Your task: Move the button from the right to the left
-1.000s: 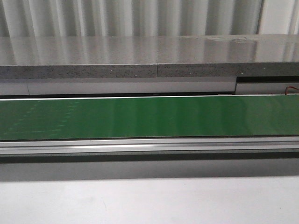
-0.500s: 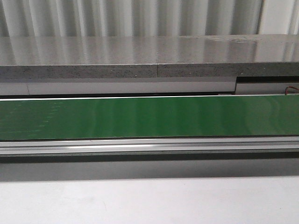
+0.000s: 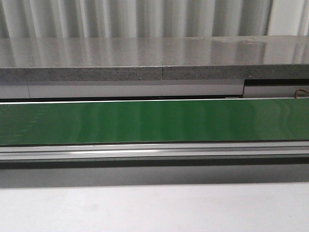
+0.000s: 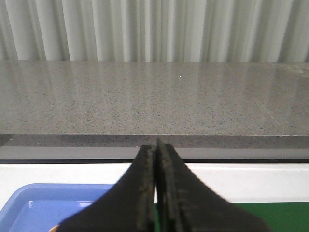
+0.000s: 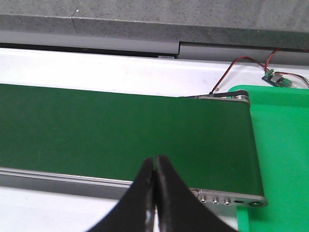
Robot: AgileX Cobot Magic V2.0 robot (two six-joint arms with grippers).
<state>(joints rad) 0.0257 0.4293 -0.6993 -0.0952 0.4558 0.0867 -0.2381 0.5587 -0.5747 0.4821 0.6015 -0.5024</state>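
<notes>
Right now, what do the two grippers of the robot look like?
Only the fingers show, in the wrist views. The left gripper has two black, tapering fingers. The right gripper looks the same: two black, smooth, tapering fingers. No cables, markings or arm links are visible.

Our left hand shows two matte black fingers, broad at the base and tapering to narrow tips. Our right hand has the same black tapered fingers, with a thin pale seam between them.
</notes>
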